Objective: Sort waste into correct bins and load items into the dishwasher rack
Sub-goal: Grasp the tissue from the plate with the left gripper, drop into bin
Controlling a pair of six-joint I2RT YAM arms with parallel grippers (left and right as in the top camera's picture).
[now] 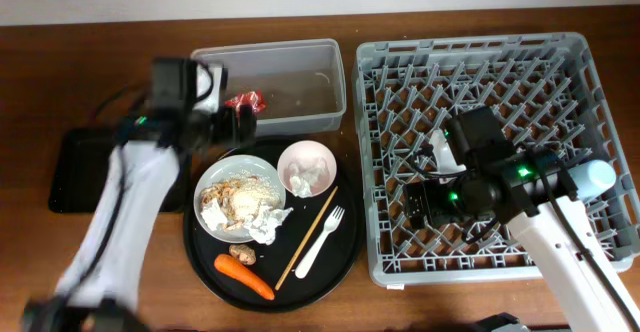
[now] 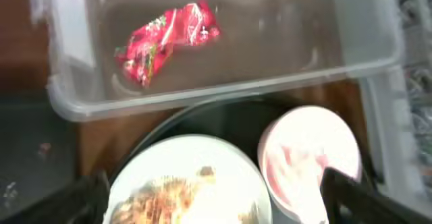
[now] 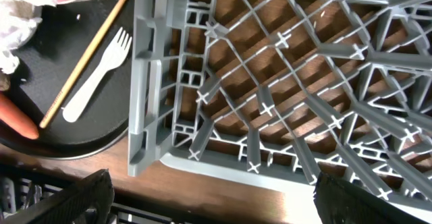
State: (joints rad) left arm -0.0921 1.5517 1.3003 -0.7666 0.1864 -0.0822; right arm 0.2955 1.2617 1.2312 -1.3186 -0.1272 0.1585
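Observation:
The red wrapper [image 1: 245,100] [image 2: 165,42] lies in the clear tub [image 1: 320,67] [image 2: 223,89]. My left gripper [image 1: 240,125] [image 2: 216,210] is open and empty above the tub's front edge, near the grey plate [image 1: 222,172] [image 2: 196,156]. The plate holds crumbs and white tissues [image 1: 262,222]. The pink bowl [image 1: 312,154] [image 2: 307,153] holds a tissue. The chopstick [image 1: 307,237] [image 3: 84,59], fork [image 1: 320,240] [image 3: 98,72], carrot [image 1: 243,277] [image 3: 17,116] and brown lump [image 1: 240,254] lie on the round black tray. My right gripper [image 1: 425,202] [image 3: 226,204] is open and empty over the dishwasher rack's [image 1: 575,82] [image 3: 145,82] front left corner. A light blue cup [image 1: 597,177] sits in the rack.
The shallow black rectangular tray [image 1: 75,172] sits at the far left. The round black tray [image 1: 345,247] lies between it and the rack. Bare wooden table shows along the front edge. A cable runs behind the left arm.

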